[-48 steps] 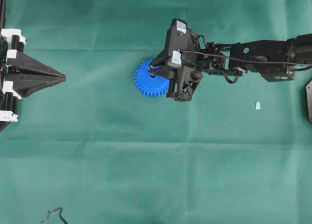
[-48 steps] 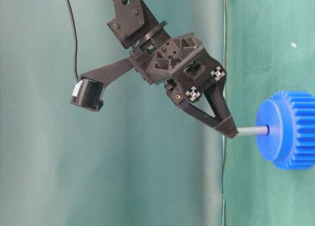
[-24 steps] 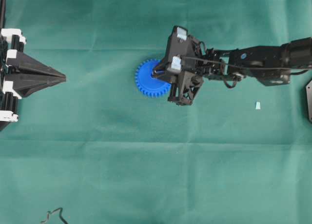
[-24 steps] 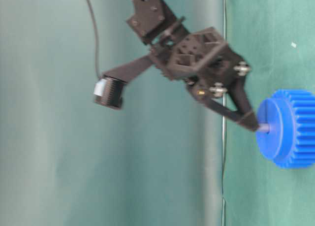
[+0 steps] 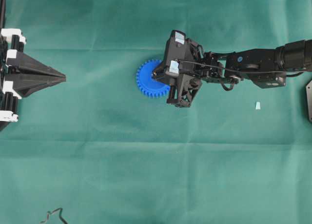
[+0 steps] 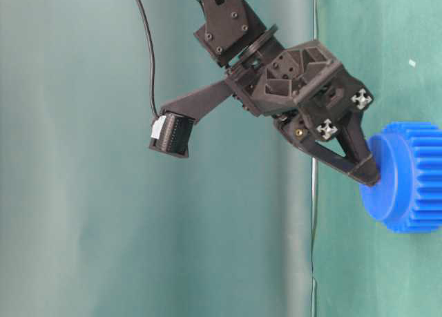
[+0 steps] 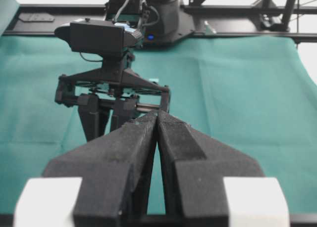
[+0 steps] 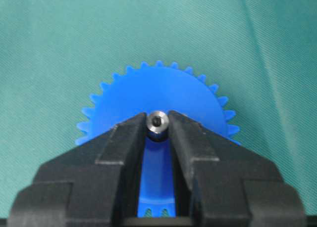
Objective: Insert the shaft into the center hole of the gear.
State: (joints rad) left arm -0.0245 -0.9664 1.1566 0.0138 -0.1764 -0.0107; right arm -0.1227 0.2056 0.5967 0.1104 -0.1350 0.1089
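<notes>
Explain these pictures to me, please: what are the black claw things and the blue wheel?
They are two robot arms ending in two-fingered grippers. One picture looks down from above, one from table level turned sideways, and two from cameras on the arms' wrists. On the green cloth lies a bright blue toothed plastic gear. The right gripper pinches a small silvery metal shaft at the gear's middle. The left gripper waits shut at the edge, holding nothing. A tiny pale scrap lies apart.
</notes>
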